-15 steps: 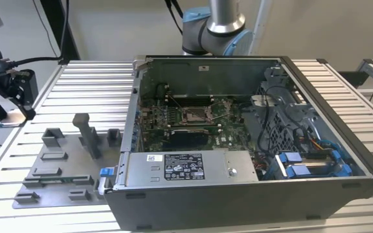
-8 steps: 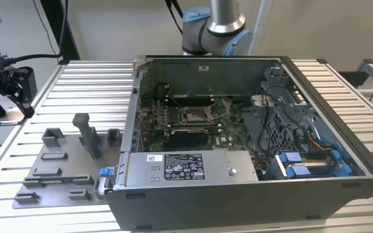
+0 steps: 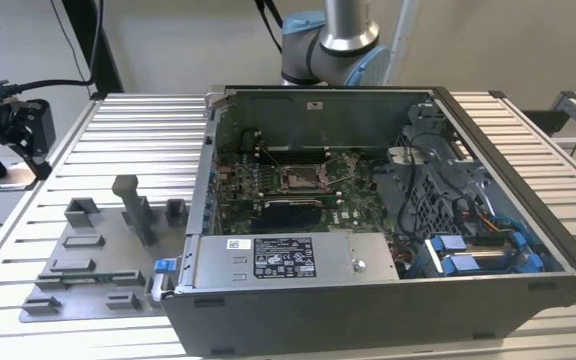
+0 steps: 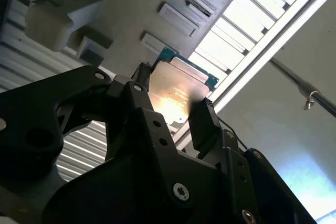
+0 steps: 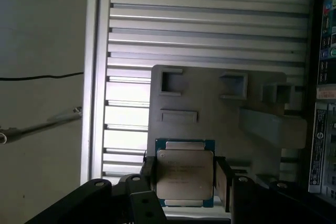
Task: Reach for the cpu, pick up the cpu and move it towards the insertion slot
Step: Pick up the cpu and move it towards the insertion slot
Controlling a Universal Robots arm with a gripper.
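In both wrist views the cpu is a thin square chip with a silvery-tan top and a teal edge. It is clamped between the black fingers of my gripper, which is shut on it. In the exterior view my gripper hangs above the table's edge at that view's far left, with the cpu as a pale patch at its tip. The insertion slot, a silver-framed socket on the green board, lies inside the open computer case, well to the exterior view's right of my gripper.
A grey fixture plate with raised blocks and an upright post lies on the ribbed metal table between my gripper and the case. The case wall stands up beside the plate. A power supply and cables fill the case front.
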